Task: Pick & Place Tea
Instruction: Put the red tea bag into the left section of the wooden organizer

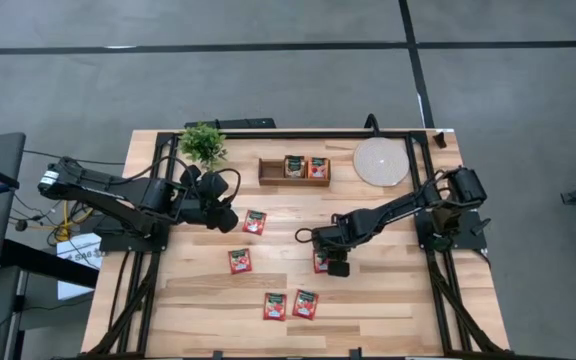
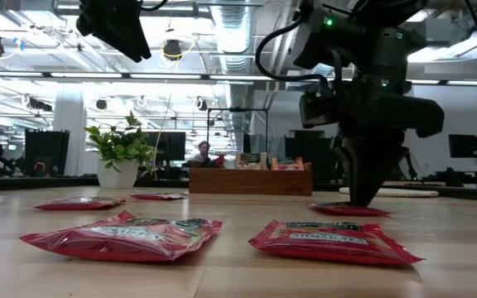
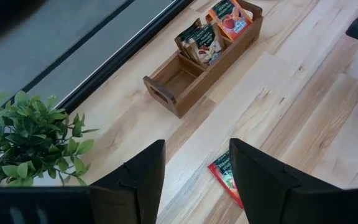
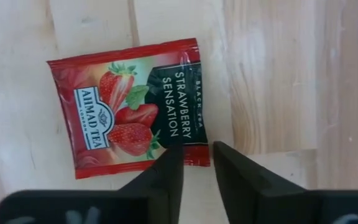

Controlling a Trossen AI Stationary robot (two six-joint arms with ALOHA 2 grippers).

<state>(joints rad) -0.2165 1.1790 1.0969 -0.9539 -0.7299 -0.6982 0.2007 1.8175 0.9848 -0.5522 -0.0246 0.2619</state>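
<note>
The pale wooden plank tabletop (image 1: 388, 300) carries everything, with a black frame along its edges. The left arm waits over the tabletop's left side near the small green potted plant (image 1: 203, 143), its left end effector (image 3: 194, 180) held above the surface with the fingers partly open and nothing between them.

The right arm reaches in toward the middle, and the right end effector (image 4: 197, 165) is down at the wood over a red square strawberry tea sachet (image 4: 129, 106) with a dark green label. In the right wrist view its two dark fingers (image 4: 166, 177) stand a narrow gap apart, straddling the sachet's near edge; whether they actually pinch it cannot be told. The low view shows the fingertips at the sachet, which lies flat.

A brown wooden compartment box (image 1: 271, 172) sits at the far middle of the tabletop, with a few sachets standing in it. Just beside it to the right lies a round pale disc (image 1: 381, 161).

Four more red sachets lie loose: one near the left end effector (image 1: 255, 222), one left of centre (image 1: 239, 261), and two side by side at the near edge (image 1: 290, 305).
</note>
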